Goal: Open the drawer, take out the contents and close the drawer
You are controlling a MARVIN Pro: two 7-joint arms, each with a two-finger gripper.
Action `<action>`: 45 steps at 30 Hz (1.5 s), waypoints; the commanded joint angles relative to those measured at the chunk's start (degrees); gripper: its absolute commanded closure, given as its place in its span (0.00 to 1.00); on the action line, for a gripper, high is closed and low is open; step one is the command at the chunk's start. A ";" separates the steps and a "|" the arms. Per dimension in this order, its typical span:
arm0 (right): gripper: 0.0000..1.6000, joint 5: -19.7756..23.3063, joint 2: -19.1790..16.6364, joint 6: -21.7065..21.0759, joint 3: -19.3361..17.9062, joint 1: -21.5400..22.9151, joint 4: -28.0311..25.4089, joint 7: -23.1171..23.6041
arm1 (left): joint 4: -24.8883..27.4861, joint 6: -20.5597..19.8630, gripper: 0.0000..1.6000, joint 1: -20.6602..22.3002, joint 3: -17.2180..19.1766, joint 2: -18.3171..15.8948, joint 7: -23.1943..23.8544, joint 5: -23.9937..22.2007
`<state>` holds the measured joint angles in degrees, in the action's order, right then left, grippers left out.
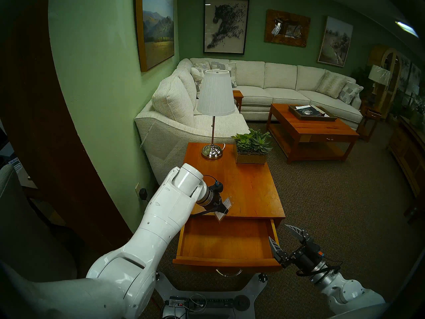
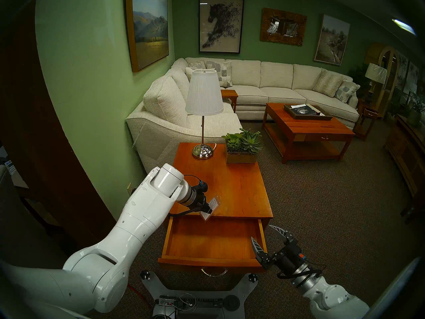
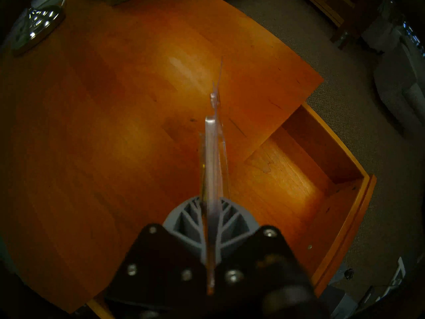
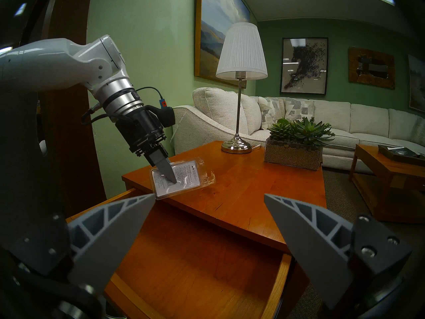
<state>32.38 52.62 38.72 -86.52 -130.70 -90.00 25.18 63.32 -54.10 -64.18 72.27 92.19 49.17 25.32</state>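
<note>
Right gripper [image 4: 209, 221] before lamp [image 4: 240, 86], succulents [image 4: 299, 133]

A furnished living room, perhaps a furniture showroom: cream sectional sofa [image 1: 264, 86], framed pictures [image 1: 225, 25] on green walls, table lamp [image 1: 215, 104], wooden coffee table [image 1: 322, 129], carpet.

Glossy white arms [image 1: 161, 217], ribbed grey fingers [image 4: 108, 228].

Seen edge-on, the clear packet [image 3: 215, 155] stands clamped between the grey fingers [image 3: 184, 221] of the left gripper [image 3: 210, 221], held over the orange-brown tabletop [image 3: 103, 127]. To the right the drawer [image 3: 305, 173] stands pulled out, its lighter floor bare. A shiny lamp base [image 3: 38, 24] sits at far left
</note>
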 commanded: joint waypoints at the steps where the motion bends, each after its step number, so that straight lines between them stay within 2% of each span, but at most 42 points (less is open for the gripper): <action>1: 0.00 -0.05 -0.19 0.47 -0.32 0.43 -1.20 0.13 | -3.49 0.14 1.00 6.83 4.27 4.83 -3.16 -1.11; 2: 0.00 -0.04 -0.19 0.47 -0.31 0.44 -1.19 0.13 | -3.16 0.37 1.00 6.38 5.06 5.14 -3.85 -1.05; 3: 0.00 -0.04 -0.19 0.47 -0.31 0.44 -1.19 0.13 | -5.12 0.19 1.00 8.03 5.11 5.25 -4.05 -1.32; 5: 0.00 -0.04 -0.20 0.47 -0.31 0.44 -1.18 0.13 | -3.71 0.69 1.00 6.48 6.33 5.73 -5.10 -1.10; 6: 0.00 -0.04 -0.20 0.48 -0.31 0.44 -1.19 0.13 | -7.71 0.66 1.00 9.62 6.40 6.07 -5.76 -1.59; 7: 0.00 -0.04 -0.20 0.48 -0.31 0.44 -1.19 0.13 | -4.77 1.33 1.00 6.79 7.97 6.64 -7.08 -1.31; 8: 0.00 -0.04 -0.20 0.48 -0.31 0.44 -1.19 0.13 | -7.91 1.27 1.00 9.31 7.67 6.67 -7.12 -1.71; 9: 0.00 -0.04 -0.20 0.48 -0.31 0.44 -1.20 0.13 | -6.92 1.82 1.00 8.23 8.48 7.02 -8.10 -1.60; 12: 0.00 -0.04 -0.21 0.49 -0.31 0.43 -1.22 0.13 | -9.65 2.29 1.00 10.02 8.96 7.39 -9.11 -1.87; 13: 0.00 -0.04 -0.22 0.50 -0.32 0.42 -1.23 0.13 | -9.58 3.07 0.82 9.42 9.99 7.88 -10.46 -1.89; 14: 0.00 -0.04 -0.22 0.50 -0.32 0.42 -1.23 0.13 | -9.58 3.07 0.82 9.42 9.99 7.88 -10.46 -1.89; 17: 0.00 -0.04 -0.23 0.51 -0.33 0.39 -1.27 0.12 | -14.03 4.87 0.08 11.85 10.94 8.41 -12.73 -2.28; 20: 0.00 -0.04 -0.23 0.51 -0.33 0.38 -1.29 0.12 | -14.63 5.63 0.03 11.91 11.41 8.61 -13.52 -2.43; 28: 0.00 -0.05 -0.25 0.52 -0.34 0.36 -1.32 0.11 | -16.72 8.74 0.00 12.84 12.82 8.93 -15.88 -3.13; 31: 0.00 -0.04 -0.25 0.52 -0.34 0.35 -1.32 0.11 | -14.38 10.21 0.00 11.66 11.93 8.63 -16.01 -2.58; 32: 0.00 -0.05 -0.25 0.52 -0.35 0.35 -1.33 0.11 | -12.04 11.03 0.00 10.24 10.94 8.40 -15.86 -2.01; 36: 0.00 -0.05 -0.26 0.52 -0.35 0.34 -1.35 0.10 | -10.16 11.91 0.00 8.97 9.37 7.86 -14.83 -1.57; 45: 0.00 0.00 -0.20 0.43 -0.23 0.51 -1.05 0.12 | -3.99 12.73 0.00 4.52 4.73 4.28 -8.22 -0.50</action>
<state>32.42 52.58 38.72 -86.46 -130.70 -89.97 25.18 53.80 -42.51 -57.86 79.17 98.65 37.00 24.52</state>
